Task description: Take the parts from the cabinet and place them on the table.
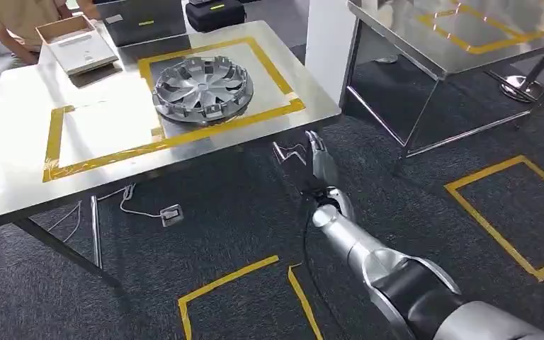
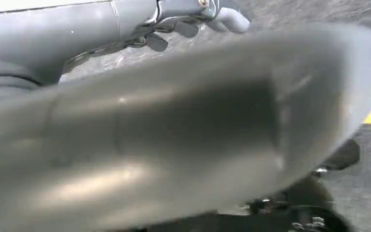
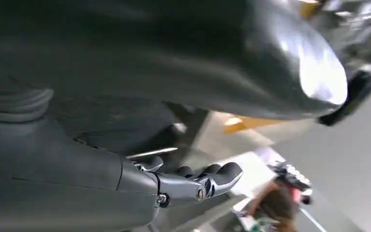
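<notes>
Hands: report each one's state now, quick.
Left hand: holds nothing visible; open or closed cannot be told.
Right hand: open, fingers apart, holding nothing, beside the table edge.

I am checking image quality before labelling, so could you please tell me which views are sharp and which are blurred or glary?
Head view: sharp, with soft glare on the steel table; the wheel cover reads clearly. Left wrist view: a blurred grey thumb up close, carpet streaked. Right wrist view: dark, out-of-focus thumb with a bright highlight; right robot hand fairly crisp.
</notes>
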Controlling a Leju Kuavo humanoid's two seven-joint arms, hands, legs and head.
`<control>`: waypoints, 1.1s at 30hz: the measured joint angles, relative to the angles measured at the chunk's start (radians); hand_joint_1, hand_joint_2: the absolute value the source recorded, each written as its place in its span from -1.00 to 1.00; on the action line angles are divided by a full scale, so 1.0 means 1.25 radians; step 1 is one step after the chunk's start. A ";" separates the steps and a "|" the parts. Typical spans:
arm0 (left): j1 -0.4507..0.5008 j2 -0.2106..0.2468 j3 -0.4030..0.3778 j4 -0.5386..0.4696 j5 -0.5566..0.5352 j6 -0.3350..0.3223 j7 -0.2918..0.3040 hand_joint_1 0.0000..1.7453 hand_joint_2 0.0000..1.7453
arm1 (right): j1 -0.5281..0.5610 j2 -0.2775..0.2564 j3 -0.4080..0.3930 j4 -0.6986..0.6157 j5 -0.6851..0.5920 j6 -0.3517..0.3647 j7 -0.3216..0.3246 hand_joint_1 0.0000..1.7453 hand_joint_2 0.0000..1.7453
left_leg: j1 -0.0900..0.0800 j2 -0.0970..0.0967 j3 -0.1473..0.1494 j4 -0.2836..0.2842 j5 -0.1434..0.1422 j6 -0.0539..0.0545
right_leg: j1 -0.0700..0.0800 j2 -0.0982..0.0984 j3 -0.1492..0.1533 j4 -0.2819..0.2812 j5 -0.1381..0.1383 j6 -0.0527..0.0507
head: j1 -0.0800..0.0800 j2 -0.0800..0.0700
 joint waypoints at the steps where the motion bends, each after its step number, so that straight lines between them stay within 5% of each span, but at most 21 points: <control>1: 0.002 0.000 0.002 0.000 0.002 0.002 0.000 -1.00 -1.00 | 0.026 -0.001 -0.011 0.015 -0.006 0.000 0.006 -1.00 -1.00 | 0.000 0.000 -0.015 0.063 -0.043 -0.003 | 0.000 -0.001 -0.012 0.000 0.009 0.000 | 0.001 0.000; 2: 0.003 0.000 0.003 0.000 0.002 0.002 0.000 -1.00 -1.00 | 0.048 -0.003 -0.023 0.033 -0.009 0.000 0.020 -1.00 -1.00 | 0.000 0.000 -0.024 0.119 -0.067 -0.005 | 0.001 -0.003 -0.025 0.001 0.017 0.001 | 0.000 0.000; 4: 0.005 0.000 0.007 0.000 0.002 0.003 0.000 -1.00 -1.00 | 0.079 -0.005 -0.037 0.058 -0.007 0.001 0.049 -1.00 -1.00 | 0.000 0.000 -0.005 0.149 -0.039 -0.005 | 0.001 -0.004 -0.050 0.004 0.034 0.003 | 0.001 0.000; 6: 0.003 0.000 0.007 0.000 -0.003 0.003 0.000 -1.00 -1.00 | 0.106 -0.005 -0.044 0.084 -0.005 0.022 0.100 -1.00 -1.00 | -0.001 0.000 0.083 0.057 0.015 0.003 | 0.002 -0.003 -0.072 0.007 0.050 0.008 | 0.000 0.000; 7: 0.001 0.000 0.007 -0.002 -0.006 0.003 0.000 -1.00 -1.00 | 0.119 -0.006 -0.049 0.097 -0.005 0.027 0.113 -1.00 -1.00 | -0.002 -0.002 0.143 -0.015 0.004 0.010 | 0.001 -0.004 -0.075 0.009 0.056 0.011 | 0.001 0.000; 8: -0.001 0.001 0.007 -0.005 -0.009 0.001 0.000 -1.00 -1.00 | 0.135 -0.005 -0.053 0.103 -0.004 0.043 0.142 -1.00 -1.00 | -0.007 -0.002 0.193 -0.089 -0.039 0.014 | 0.003 -0.005 -0.080 0.010 0.062 0.017 | 0.001 0.000; 9: -0.003 0.000 0.007 -0.005 -0.013 -0.001 -0.002 -1.00 -1.00 | 0.143 -0.005 -0.054 0.113 -0.002 0.072 0.183 -1.00 -1.00 | -0.009 -0.002 0.194 -0.096 -0.039 0.016 | 0.002 -0.005 -0.077 0.008 0.067 0.023 | 0.005 0.000; 12: -0.008 -0.001 0.007 -0.004 -0.024 -0.010 0.000 -1.00 -1.00 | 0.188 0.003 -0.063 0.155 -0.014 0.175 0.346 -1.00 -1.00 | -0.014 -0.001 0.184 -0.107 -0.022 0.036 | 0.000 -0.005 -0.072 -0.006 0.090 0.042 | -0.002 0.000; 13: -0.011 -0.004 0.007 -0.004 -0.026 -0.014 0.000 -1.00 -1.00 | 0.213 0.007 -0.073 0.170 -0.028 0.219 0.425 -1.00 -1.00 | -0.009 0.003 0.179 -0.113 -0.008 0.042 | -0.005 -0.002 -0.073 0.002 0.077 0.045 | -0.003 0.000; 16: -0.012 -0.002 0.008 -0.005 -0.026 -0.014 -0.010 -1.00 -1.00 | 0.288 0.021 -0.097 0.196 -0.090 0.245 0.492 -1.00 -1.00 | -0.011 -0.005 0.144 -0.113 0.019 0.053 | -0.004 0.004 -0.118 0.141 -0.073 0.050 | 0.005 0.000; 17: -0.011 -0.002 0.011 -0.005 -0.021 -0.014 -0.016 -1.00 -1.00 | 0.305 0.027 -0.118 0.203 -0.122 0.241 0.503 -1.00 -1.00 | -0.013 -0.002 0.132 -0.111 0.029 0.053 | -0.004 0.005 -0.133 0.206 -0.107 0.052 | 0.005 0.000; 19: -0.008 -0.002 0.014 -0.005 -0.015 -0.013 -0.026 -1.00 -1.00 | 0.329 0.033 -0.164 0.212 -0.173 0.235 0.506 -1.00 -1.00 | -0.014 0.002 0.103 -0.105 0.046 0.050 | -0.004 0.006 -0.119 0.244 -0.093 0.052 | 0.006 0.000; 20: -0.007 -0.001 0.015 -0.004 -0.015 -0.013 -0.028 -1.00 -1.00 | 0.338 0.035 -0.186 0.214 -0.186 0.235 0.503 -1.00 1.00 | -0.013 0.004 0.090 -0.101 0.053 0.047 | -0.004 0.006 -0.086 0.214 -0.064 0.052 | 0.006 0.000; 22: -0.005 0.001 0.020 -0.004 -0.015 -0.013 -0.024 -1.00 -1.00 | 0.346 0.038 -0.216 0.216 -0.215 0.246 0.482 -1.00 1.00 | -0.012 0.009 0.068 -0.090 0.064 0.040 | -0.005 0.005 0.018 0.084 -0.036 0.050 | 0.006 0.000; 23: -0.005 0.002 0.021 -0.005 -0.015 -0.013 -0.022 -1.00 -1.00 | 0.344 0.041 -0.230 0.216 -0.225 0.253 0.471 -1.00 1.00 | -0.014 0.012 0.059 -0.085 0.069 0.035 | -0.004 0.006 0.062 0.014 -0.073 0.045 | 0.007 0.000; 24: -0.004 0.004 0.021 -0.005 -0.017 -0.013 -0.019 -1.00 -1.00 | 0.346 0.043 -0.244 0.216 -0.232 0.259 0.463 -1.00 1.00 | -0.015 0.012 0.060 -0.086 0.075 0.030 | 0.003 0.009 0.060 0.013 -0.065 0.033 | 0.007 0.000; 27: -0.002 0.007 0.022 -0.004 -0.026 -0.016 -0.009 -1.00 -1.00 | 0.353 0.055 -0.279 0.222 -0.242 0.269 0.451 -1.00 1.00 | -0.013 0.013 0.061 -0.094 0.094 0.015 | 0.004 0.007 0.050 0.004 -0.056 0.013 | 0.007 0.000; 28: 0.003 0.009 0.022 -0.004 -0.029 -0.017 -0.008 -1.00 -1.00 | 0.353 0.060 -0.285 0.223 -0.243 0.273 0.448 -1.00 1.00 | -0.010 0.011 0.057 -0.089 0.090 0.009 | -0.001 0.002 0.042 -0.001 -0.043 0.004 | 0.006 0.000; 31: 0.004 0.009 0.022 -0.003 -0.037 -0.022 -0.012 -1.00 -1.00 | 0.356 0.073 -0.297 0.226 -0.240 0.277 0.449 -1.00 1.00 | -0.007 0.006 0.024 0.026 -0.052 -0.002 | -0.001 0.001 0.010 -0.001 -0.015 -0.005 | 0.002 0.000; 32: 0.003 0.009 0.022 -0.003 -0.038 -0.023 -0.014 -1.00 -1.00 | 0.357 0.078 -0.300 0.228 -0.238 0.280 0.454 -1.00 1.00 | -0.006 0.006 0.012 0.085 -0.089 -0.005 | 0.000 0.000 -0.003 0.000 -0.005 -0.005 | 0.002 0.000; 33: 0.003 0.008 0.022 -0.003 -0.038 -0.024 -0.015 -1.00 -1.00 | 0.357 0.083 -0.302 0.230 -0.236 0.281 0.459 -1.00 1.00 | -0.006 0.006 0.013 0.127 -0.100 -0.007 | 0.000 0.000 -0.016 0.001 0.005 -0.004 | 0.002 0.000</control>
